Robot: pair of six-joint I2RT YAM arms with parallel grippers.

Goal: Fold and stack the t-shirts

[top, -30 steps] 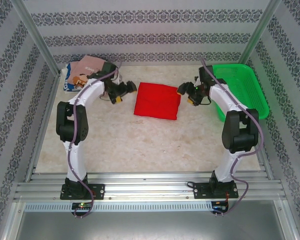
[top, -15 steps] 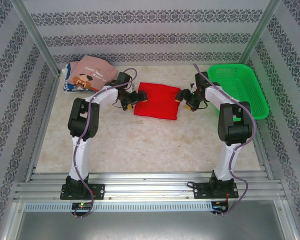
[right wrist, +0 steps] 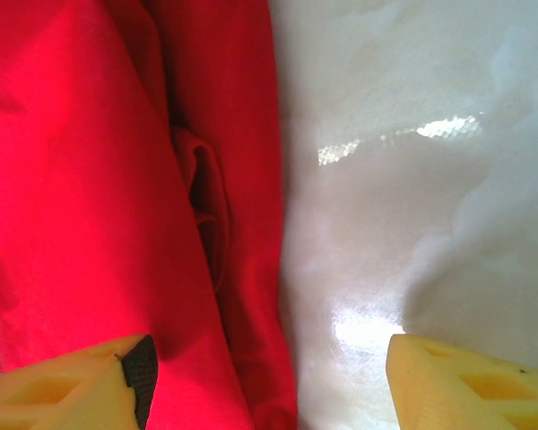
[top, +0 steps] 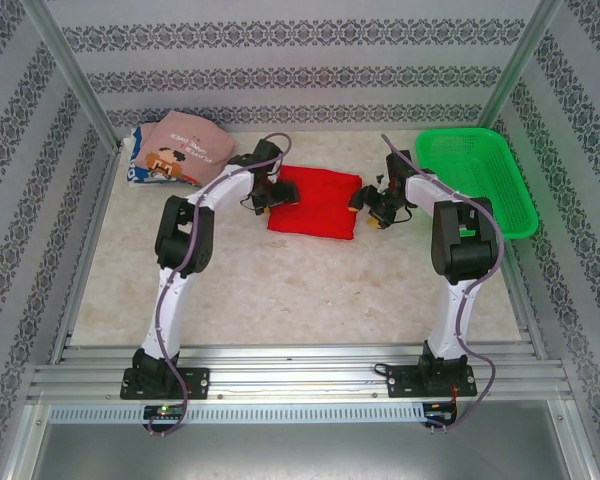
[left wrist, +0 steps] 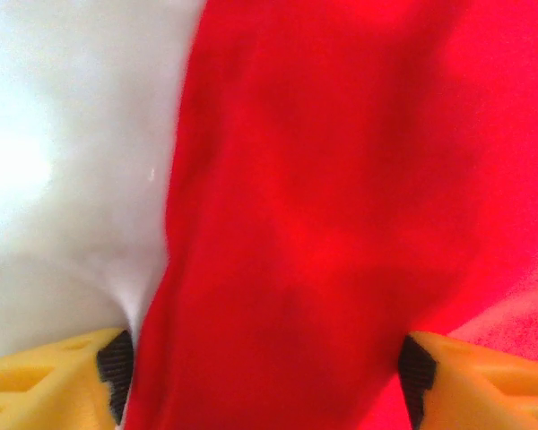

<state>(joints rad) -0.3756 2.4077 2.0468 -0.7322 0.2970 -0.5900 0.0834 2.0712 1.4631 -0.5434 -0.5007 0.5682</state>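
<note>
A folded bright red t-shirt lies flat at the back middle of the table. My left gripper is down at its left edge. In the left wrist view its open jaws straddle the red cloth, with table to the left. My right gripper is at the shirt's right edge. Its open jaws span the layered red hem and bare table. A folded dusty-pink printed t-shirt lies on a white-blue one at the back left.
A green mesh basket stands at the back right, close behind the right arm. Patterned walls and metal posts enclose the marble-look table. Free room lies in front of the red shirt.
Both grippers have moved inward and down onto the opposite side edges of the red t-shirt. The left jaws have narrowed somewhat. The shirts have not shifted.
</note>
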